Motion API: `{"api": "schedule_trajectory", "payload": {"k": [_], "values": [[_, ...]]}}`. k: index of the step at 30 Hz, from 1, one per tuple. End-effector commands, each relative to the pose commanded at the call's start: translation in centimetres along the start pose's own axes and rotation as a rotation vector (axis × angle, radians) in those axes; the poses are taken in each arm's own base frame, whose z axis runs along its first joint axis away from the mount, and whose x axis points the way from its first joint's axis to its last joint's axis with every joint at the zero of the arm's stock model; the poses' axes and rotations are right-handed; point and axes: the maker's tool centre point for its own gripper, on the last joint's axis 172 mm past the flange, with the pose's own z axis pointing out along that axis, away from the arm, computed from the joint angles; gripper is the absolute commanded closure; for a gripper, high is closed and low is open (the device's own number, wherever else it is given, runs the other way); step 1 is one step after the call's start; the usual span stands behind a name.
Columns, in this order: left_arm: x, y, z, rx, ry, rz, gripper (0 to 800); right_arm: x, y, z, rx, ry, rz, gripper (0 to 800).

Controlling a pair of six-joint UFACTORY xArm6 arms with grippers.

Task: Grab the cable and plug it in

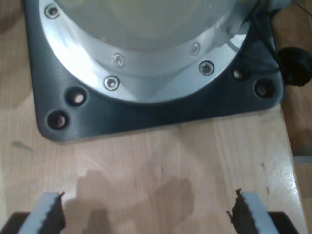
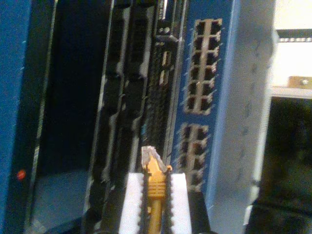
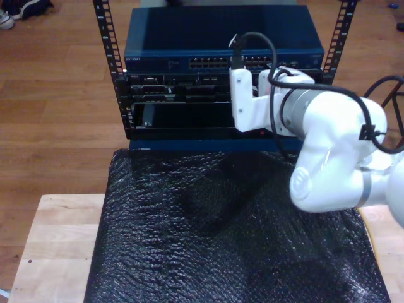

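The blue switch (image 2: pixel 222 97) faces my second gripper (image 2: pixel 155 204), its port block (image 2: pixel 204 68) at about one o'clock from the plug (image 2: pixel 148 156) in the second wrist view. That gripper is clamped on the cable (image 2: pixel 155 187), clear plug tip forward, just short of the ports. The risk, I judge: the plug sits off-line from any port, so pushing ahead could jam it against the bezel or bend its latch. My first gripper (image 1: pixel 146 214) hangs with jaws apart over bare wooden table (image 1: pixel 146 161).
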Motion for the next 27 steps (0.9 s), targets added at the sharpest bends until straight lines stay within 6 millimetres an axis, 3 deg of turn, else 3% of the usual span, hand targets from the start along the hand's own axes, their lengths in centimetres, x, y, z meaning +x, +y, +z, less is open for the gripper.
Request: {"api": "schedule_trajectory", "payload": {"k": [3,7,13,20,27], "values": [[0.1,0.0,0.1,0.000,0.002,0.000,0,1.4,1.8,-0.8,-0.119,0.005,-0.019,800],[0.1,0.0,0.1,0.001,0.002,-0.001,0,1.1,1.9,0.6,-0.148,-0.012,-0.042,800],[0.1,0.0,0.1,0.001,0.002,-0.001,0,1.0,1.9,1.0,-0.146,-0.014,-0.042,800],[0.1,0.0,0.1,0.001,0.002,-0.001,0,-1.3,1.1,3.9,-0.128,-0.056,-0.025,800],[0.1,0.0,0.1,0.001,0.002,-0.001,0,-3.9,1.9,5.5,-0.140,-0.096,-0.010,800]]}}
